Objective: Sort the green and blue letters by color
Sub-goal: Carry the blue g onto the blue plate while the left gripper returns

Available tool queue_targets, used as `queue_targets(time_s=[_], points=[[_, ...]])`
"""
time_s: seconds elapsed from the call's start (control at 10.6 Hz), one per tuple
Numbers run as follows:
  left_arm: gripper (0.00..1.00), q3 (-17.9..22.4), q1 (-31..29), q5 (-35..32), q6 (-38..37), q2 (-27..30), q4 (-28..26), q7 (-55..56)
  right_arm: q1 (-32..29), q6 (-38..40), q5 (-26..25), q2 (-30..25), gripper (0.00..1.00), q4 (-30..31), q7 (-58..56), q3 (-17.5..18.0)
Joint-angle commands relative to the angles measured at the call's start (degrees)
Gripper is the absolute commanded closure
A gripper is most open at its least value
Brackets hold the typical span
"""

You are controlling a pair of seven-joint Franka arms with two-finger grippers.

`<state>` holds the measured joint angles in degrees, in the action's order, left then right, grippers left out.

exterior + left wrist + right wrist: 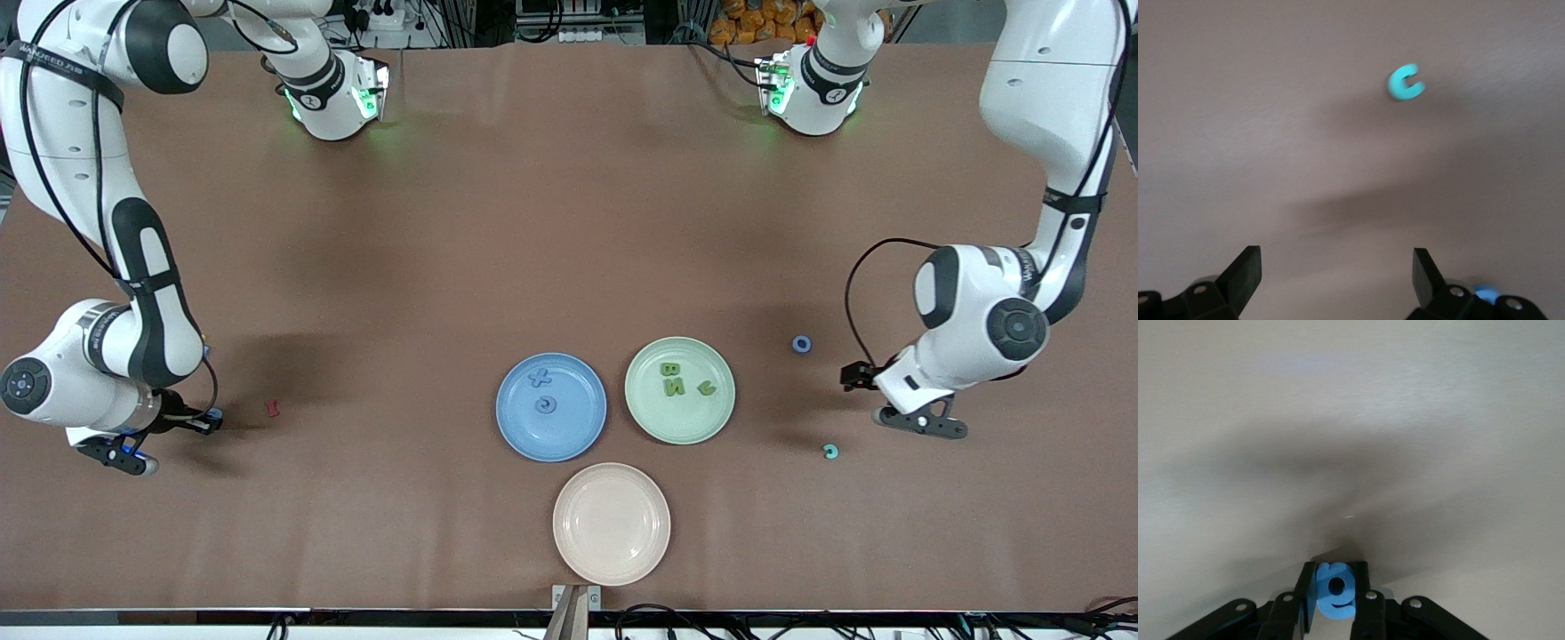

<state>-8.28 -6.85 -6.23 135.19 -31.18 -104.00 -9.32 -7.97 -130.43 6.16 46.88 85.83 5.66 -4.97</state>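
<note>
Pickup step: our right pincer (pixel 1335 600) clamps what looks like a blue letter e (pixel 1335 590); next we carry it to the blue plate (pixel 551 407). Our left pincer (pixel 1337 267) is moving, wide open.

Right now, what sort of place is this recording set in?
Likely a robotics lab: two arms mounted at a brown-covered table, three plates such as the blue plate laid out for sorting, and cables and power strips along the edge.

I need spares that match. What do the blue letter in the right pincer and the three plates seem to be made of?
The blue letter in the right pincer looks like matte foam: thick, soft-edged, no shine. The blue plate, green plate and pink plate look like smooth plastic or glazed ceramic, with faint sheen on their rims; which one is unclear.
</note>
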Motion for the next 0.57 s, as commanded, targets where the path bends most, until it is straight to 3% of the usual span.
queue_targets(time_s=[0.0,0.19,0.47], points=[[0.0,-1.21,-6.66,-3.51,3.75,2.0,-4.53,-5.52,0.14,4.99,2.01,-1.17,1.0,-3.46,5.56,4.43],[0.0,-1.3,-10.27,-3.7,7.7,2.0,-6.9,-8.25,2.59,10.96,2.19,-1.17,1.0,-7.42,14.85,6.19],[0.0,-1.13,-13.61,-2.82,12.9,2.0,-10.69,-8.26,4.28,11.34,2.1,-1.17,1.0,-7.7,32.01,13.65]])
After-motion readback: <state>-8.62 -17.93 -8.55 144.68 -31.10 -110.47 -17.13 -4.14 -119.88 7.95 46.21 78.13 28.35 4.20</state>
